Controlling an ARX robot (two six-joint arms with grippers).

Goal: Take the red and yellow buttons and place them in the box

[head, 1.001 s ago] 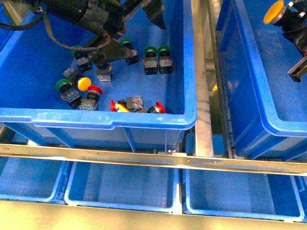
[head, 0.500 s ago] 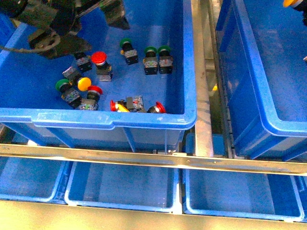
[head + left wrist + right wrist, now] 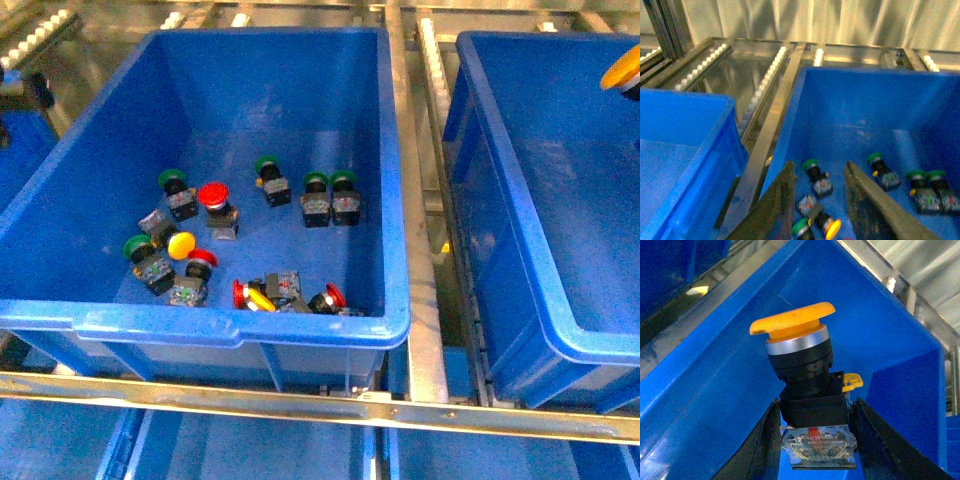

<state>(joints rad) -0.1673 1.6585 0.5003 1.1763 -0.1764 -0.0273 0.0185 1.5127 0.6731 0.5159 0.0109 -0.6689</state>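
The box stands at the right, beside the source crate, so a lifted switch needs only a short carry across the metal rail. The right gripper is clamped on the black body of the held yellow button. Its cap is up and clear of the fingers over the box's interior, seemingly ready for release. The left gripper hangs over the source crate, jaws apart and empty. Red buttons and a loose yellow button lie among green switches. Half a second ago the left arm covered the crate's far corner; it has since moved to the left edge of the front view, and the loose switches keep their pattern.
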